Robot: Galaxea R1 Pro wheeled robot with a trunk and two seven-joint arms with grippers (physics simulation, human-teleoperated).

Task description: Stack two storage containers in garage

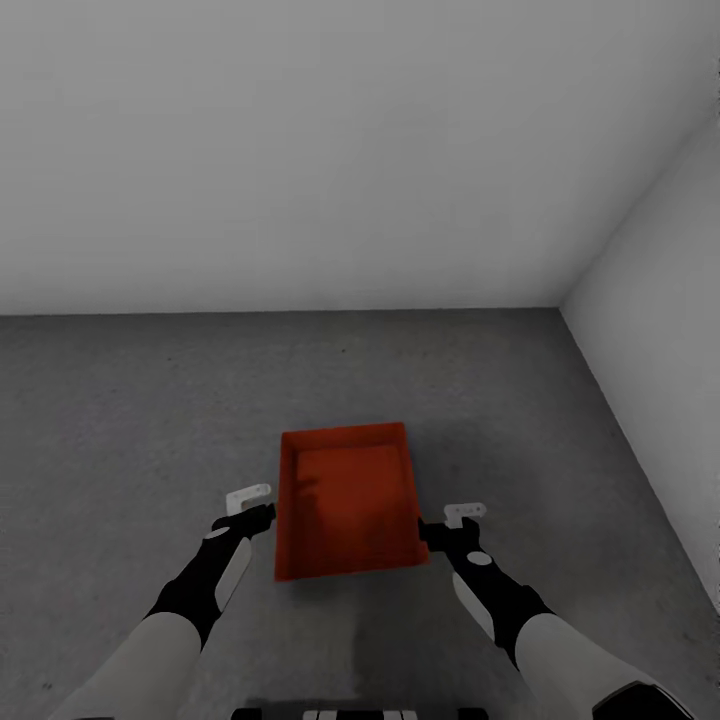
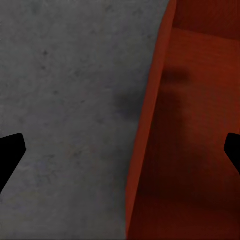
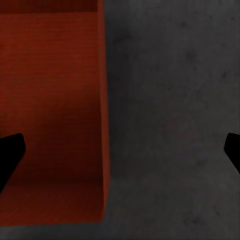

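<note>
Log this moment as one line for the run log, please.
place: garage floor near wall corner | storage container: one orange-red bin between both tools | left tool: open, straddling wall | right tool: open, straddling wall

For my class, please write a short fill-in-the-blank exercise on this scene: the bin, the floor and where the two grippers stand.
1. The storage container is coloured ____.
2. It sits on the grey, speckled ____ floor.
3. The left gripper and the right gripper stand on ____ sides of the container.
4. The inside of the container holds ____.

Missing words: orange-red; concrete; opposite; nothing
</note>
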